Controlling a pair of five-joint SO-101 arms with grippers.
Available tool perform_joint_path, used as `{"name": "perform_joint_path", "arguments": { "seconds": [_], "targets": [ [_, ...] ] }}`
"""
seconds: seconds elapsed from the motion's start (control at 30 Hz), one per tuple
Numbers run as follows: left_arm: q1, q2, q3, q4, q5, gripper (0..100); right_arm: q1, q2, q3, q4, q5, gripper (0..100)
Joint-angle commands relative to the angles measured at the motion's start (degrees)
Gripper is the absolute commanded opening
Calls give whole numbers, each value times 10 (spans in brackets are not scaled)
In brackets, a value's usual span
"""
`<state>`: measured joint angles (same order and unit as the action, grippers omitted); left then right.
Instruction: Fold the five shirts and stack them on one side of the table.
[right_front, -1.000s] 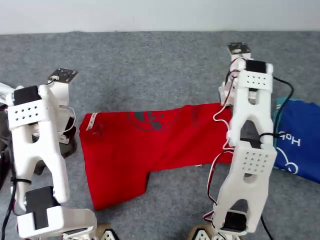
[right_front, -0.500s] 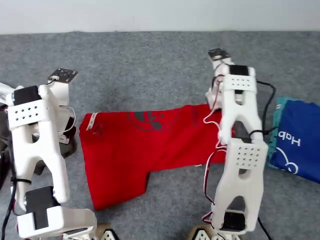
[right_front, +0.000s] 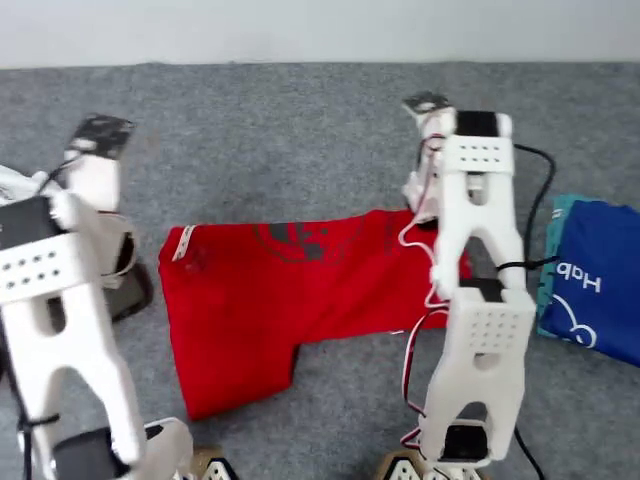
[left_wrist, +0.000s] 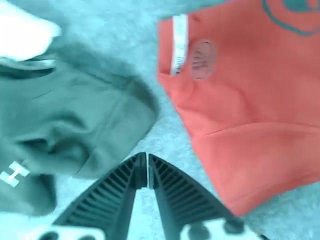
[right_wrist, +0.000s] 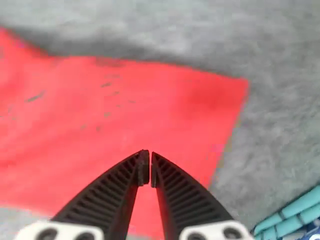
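**A:** Where is the red shirt (right_front: 260, 290)?

**B:** It is a cloth shirt with a dark round print, lying flat and spread sideways on the grey felt-like table (right_front: 300, 120) between the two arms. One part hangs down toward the arm bases. A white label (left_wrist: 178, 44) sits at its edge on the left arm's side.

**A:** And the left gripper (left_wrist: 147, 172)?

**B:** Its two black ridged fingers are pressed together with nothing between them. The tips hang over bare table, between the red shirt (left_wrist: 250, 100) and a crumpled dark grey garment (left_wrist: 65, 120) bearing a small white mark. That garment lies at the table's left edge, just beside the left arm.

**A:** The right gripper (right_wrist: 150, 167)?

**B:** It is also closed, finger against finger, and holds nothing. It points down over the red shirt (right_wrist: 100, 110) near that shirt's right-hand corner. I cannot tell whether the tips touch the cloth.

**A:** Anything else folded?

**B:** A blue shirt (right_front: 600, 290) with white print lies folded at the table's right edge, apart from the red one. A teal ribbed edge (right_wrist: 285, 220) shows beside it.
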<state>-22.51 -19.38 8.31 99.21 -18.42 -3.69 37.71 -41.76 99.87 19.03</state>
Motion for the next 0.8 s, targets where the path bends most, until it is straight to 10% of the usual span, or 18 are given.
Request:
{"name": "perform_joint_path", "arguments": {
  "seconds": [0.0, 0.77],
  "targets": [
    [-76, -32, -3, 8, -3, 18, -48, -83, -13, 32, 5, 9],
    [-345, 108, -7, -17, -167, 19, -583, -339, 480, -127, 44, 268]
  ]
}}
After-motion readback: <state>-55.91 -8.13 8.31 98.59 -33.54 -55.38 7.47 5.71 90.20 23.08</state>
